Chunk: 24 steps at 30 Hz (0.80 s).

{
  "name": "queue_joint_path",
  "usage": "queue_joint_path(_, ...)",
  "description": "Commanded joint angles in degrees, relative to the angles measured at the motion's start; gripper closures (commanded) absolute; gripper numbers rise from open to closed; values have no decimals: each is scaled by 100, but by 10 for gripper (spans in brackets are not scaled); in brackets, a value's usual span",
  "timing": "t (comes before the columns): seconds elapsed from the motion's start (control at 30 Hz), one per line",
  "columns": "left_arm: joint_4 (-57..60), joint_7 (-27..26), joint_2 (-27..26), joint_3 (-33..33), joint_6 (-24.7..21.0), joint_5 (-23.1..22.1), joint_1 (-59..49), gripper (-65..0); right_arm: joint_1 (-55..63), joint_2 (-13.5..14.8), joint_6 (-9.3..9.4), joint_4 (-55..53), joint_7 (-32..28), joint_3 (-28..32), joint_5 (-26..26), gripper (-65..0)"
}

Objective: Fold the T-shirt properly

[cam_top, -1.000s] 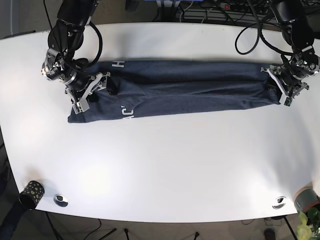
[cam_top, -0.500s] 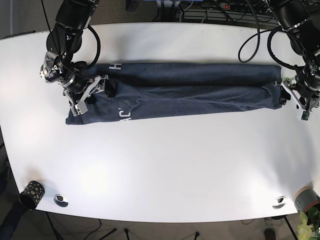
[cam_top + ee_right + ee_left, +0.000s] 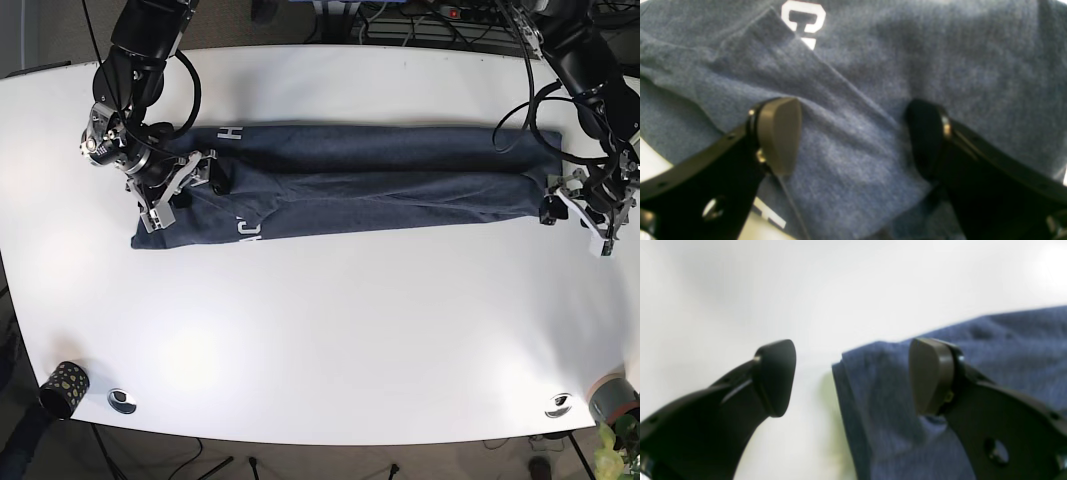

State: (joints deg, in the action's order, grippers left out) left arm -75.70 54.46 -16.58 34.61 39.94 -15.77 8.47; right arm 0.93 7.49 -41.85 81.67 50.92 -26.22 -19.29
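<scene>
While T-shirt [image 3: 380, 175] lies folded | left gripper [image 3: 853, 376] spread | right gripper [image 3: 853, 136] spread

Black arms, looping black cables, rounded pincer fingertips [image 3: 776, 373] (matte).

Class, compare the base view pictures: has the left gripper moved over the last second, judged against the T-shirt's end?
Yes. The left gripper has risen slightly and shifted toward the table's near edge, from the T-shirt's far corner to its near corner, jaws open.
</scene>
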Motion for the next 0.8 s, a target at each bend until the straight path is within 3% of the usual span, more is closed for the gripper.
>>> queue_joint_path(0.0, 58, -79, -105, -151, 6, -98, 177, -492, 35, 65, 185, -39, 390, -20, 421, -488)
queue_joint_path(0.17, 234, -87, -140, -626, 6, -107, 204, -446, 35, 56, 185, -39, 390, -20, 421, -488)
queue_joint_path(0.43, 216, -87, -140, -626, 6, -98, 186, -160, 35, 56, 185, -39, 390, -20, 421, -488)
queue_joint_path(0.77, -311, -79, -351, -600, 6, -107, -60, 0, 35, 56, 185, -57, 381, -20, 421, -488)
